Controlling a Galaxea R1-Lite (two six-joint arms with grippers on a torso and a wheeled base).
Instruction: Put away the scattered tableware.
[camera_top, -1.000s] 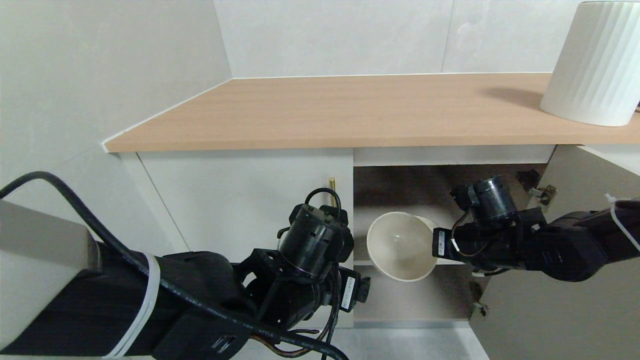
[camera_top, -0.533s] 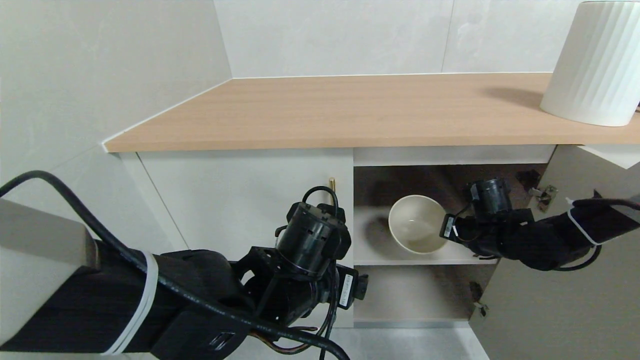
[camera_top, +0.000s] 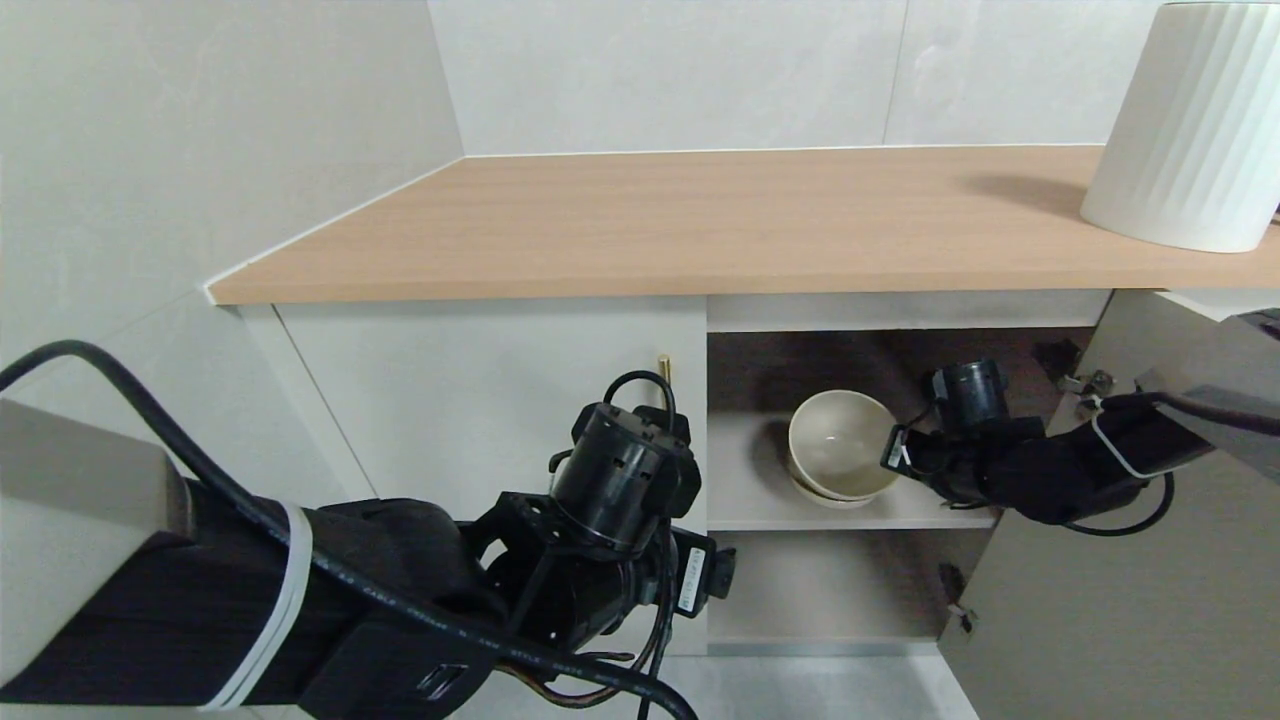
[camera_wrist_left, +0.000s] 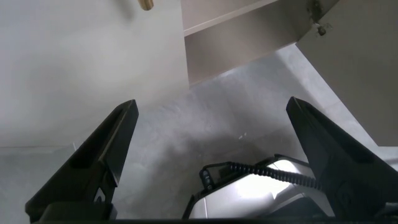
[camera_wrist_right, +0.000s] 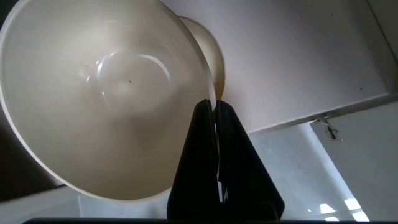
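Standing with one door (camera_top: 1080, 560) swung open, the cabinet (camera_top: 490, 400) has in the last second received the bowl (camera_top: 838, 440), carried by the right gripper (camera_top: 890, 457) from in front of the cabinet onto its upper shelf (camera_top: 745, 500), where it leans into a second bowl (camera_top: 825, 497); only the release seems left. The right wrist view adds what the head view leaves unclear, its fingers (camera_wrist_right: 200, 143) pinched on the bowl's rim, while the left wrist view has the left gripper (camera_wrist_left: 211, 106) spread wide, empty, before the cabinet's foot.
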